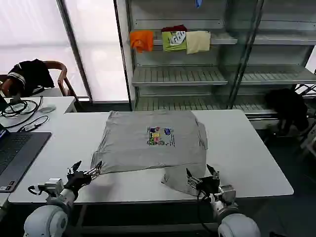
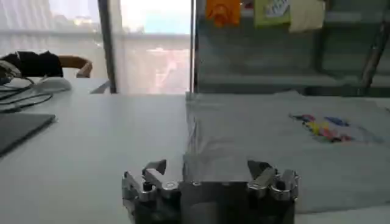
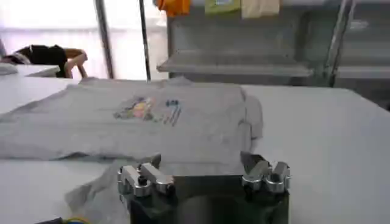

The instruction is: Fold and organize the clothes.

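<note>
Light grey soft jersey: one shirt [image 1: 150,140] lies flat and face-up at the middle of the white tabletop [image 1: 247,148], its sides spread out, with a loose flap trailing off the near right corner toward the front edge. Left gripper [image 1: 85,174]: jaws spread wide, holding nothing, poised at the shirt's near left corner. Right gripper [image 1: 202,180]: likewise open and empty, over the trailing flap. Handling note: each gripper would best pinch all layers at its own corner, then both lift and carry the near side edge evenly toward the far side edge, keeping the fold line square. Chest print [image 1: 160,136]: small, multicoloured, its lettering too small to read. Shelf behind: orange, green and cream folded garments; the green one [image 1: 174,39] bears white lettering, illegible.
</note>
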Available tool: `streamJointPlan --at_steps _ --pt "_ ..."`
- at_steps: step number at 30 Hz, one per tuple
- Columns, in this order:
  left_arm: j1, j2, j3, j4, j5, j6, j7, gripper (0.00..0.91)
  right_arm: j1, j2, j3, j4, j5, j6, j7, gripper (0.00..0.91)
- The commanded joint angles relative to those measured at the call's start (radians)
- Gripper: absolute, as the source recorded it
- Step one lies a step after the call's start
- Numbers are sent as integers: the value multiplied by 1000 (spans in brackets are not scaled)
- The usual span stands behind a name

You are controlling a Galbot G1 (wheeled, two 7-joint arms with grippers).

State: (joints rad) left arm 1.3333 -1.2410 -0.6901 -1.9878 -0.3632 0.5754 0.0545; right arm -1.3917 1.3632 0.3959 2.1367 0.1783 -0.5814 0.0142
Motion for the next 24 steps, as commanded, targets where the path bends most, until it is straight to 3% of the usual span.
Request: streamJointPlan --at_steps 1,3,4,5,6,7,8,24 --pt "7 3 19 63 53 2 6 907 -67 0 -15 -13 -8 0 -15 907" --pt "10 1 20 60 59 2 6 907 -67 1 -19 -14 -14 0 -18 856" --pt "11 2 20 60 60 2 8 766 -67 2 -20 -16 -18 0 -21 564" --pt "13 2 21 61 62 2 10 433 -66 3 -22 -18 -21 1 -22 383" --pt "13 3 22 62 62 2 10 272 -66 4 -22 -18 -22 1 -22 30" --pt "15 3 22 62 63 2 14 71 -66 8 -22 -18 -22 1 -22 0" --pt "16 3 21 60 62 2 23 20 -66 10 -21 -17 -25 1 -25 0" --pt "39 -4 19 17 34 1 41 0 -75 8 -10 10 -17 3 -36 0"
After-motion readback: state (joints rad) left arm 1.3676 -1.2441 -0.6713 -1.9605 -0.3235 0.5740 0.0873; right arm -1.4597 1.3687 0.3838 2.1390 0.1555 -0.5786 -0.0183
